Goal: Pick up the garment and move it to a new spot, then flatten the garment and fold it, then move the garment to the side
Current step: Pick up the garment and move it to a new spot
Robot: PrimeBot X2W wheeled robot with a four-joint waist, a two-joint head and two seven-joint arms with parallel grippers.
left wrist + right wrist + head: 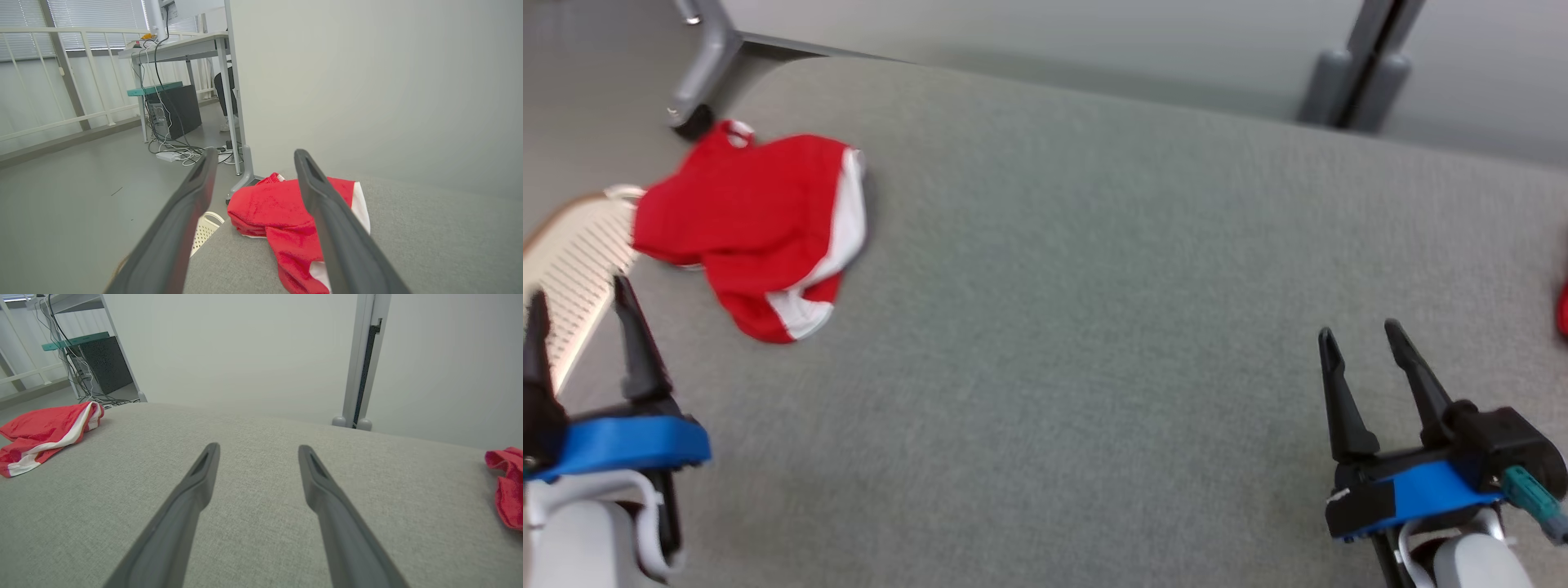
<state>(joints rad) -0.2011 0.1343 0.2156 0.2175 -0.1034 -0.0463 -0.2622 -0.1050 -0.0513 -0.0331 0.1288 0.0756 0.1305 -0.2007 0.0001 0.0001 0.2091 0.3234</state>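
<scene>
Garment, red with white trim, lies crumpled at the far left corner of the tabletop. Near it hovers the left gripper, fingers spread, holding nothing; the right gripper, well apart, is spread and empty too.

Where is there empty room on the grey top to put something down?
The grey top is bare between the red garment at its left corner and the other red cloth at its right edge. Crowded near that left corner.
</scene>
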